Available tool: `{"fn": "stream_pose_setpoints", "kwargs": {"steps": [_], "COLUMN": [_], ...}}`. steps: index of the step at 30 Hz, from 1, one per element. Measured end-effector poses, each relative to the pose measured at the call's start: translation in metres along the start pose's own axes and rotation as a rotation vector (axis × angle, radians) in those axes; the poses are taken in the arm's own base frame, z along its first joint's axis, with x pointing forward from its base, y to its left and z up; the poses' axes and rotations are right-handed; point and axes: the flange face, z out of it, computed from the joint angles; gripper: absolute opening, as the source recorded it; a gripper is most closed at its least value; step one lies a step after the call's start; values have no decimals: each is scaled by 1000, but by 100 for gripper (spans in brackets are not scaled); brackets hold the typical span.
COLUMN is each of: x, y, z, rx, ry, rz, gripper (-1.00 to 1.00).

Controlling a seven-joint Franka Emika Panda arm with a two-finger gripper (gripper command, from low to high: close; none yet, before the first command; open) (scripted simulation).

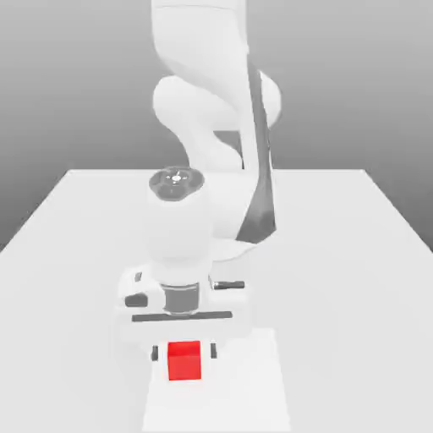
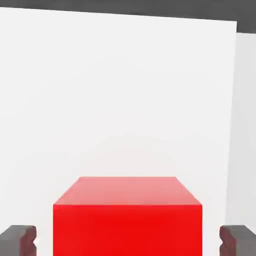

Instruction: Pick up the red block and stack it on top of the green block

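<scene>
The red block [image 1: 183, 361] rests on a white slab near the table's front edge, and it looms large in the hand view as a red cube [image 2: 127, 210]. My gripper [image 1: 183, 352] hangs straight down over it, open, with one dark finger on either side of the block. The fingertips [image 2: 17, 240] stand apart from the cube's side faces, with a strip of white showing in each gap. Nothing is held.
The white slab [image 1: 254, 397] lies on the pale table [image 1: 355, 254] and reaches the front edge. My arm's white body [image 1: 211, 127] rises behind the gripper at the table's middle. Bare table surface stretches to the exterior view's left and right.
</scene>
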Motion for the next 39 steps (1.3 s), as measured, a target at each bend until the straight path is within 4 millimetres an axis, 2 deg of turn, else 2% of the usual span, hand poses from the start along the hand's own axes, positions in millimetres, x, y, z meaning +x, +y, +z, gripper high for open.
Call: {"fn": "stream_pose_setpoints", "kwargs": {"steps": [4,10,15,24,28,36,37,39], "x": [0,0,6,-8,-18,-19,-20,-20], "y": [0,0,44,113,135,136,137,136], "z": [-1,-56,-78,-99,-98,-42,-37,-37], "rx": [0,0,-28,-30,-3,5,3,3], "ry": [0,0,15,9,-1,-2,-2,-2], "rz": [0,0,-131,-460,-591,-612,-611,-614], "gripper": [-100,-100,-100,-100,-100,-100,100,100]}}
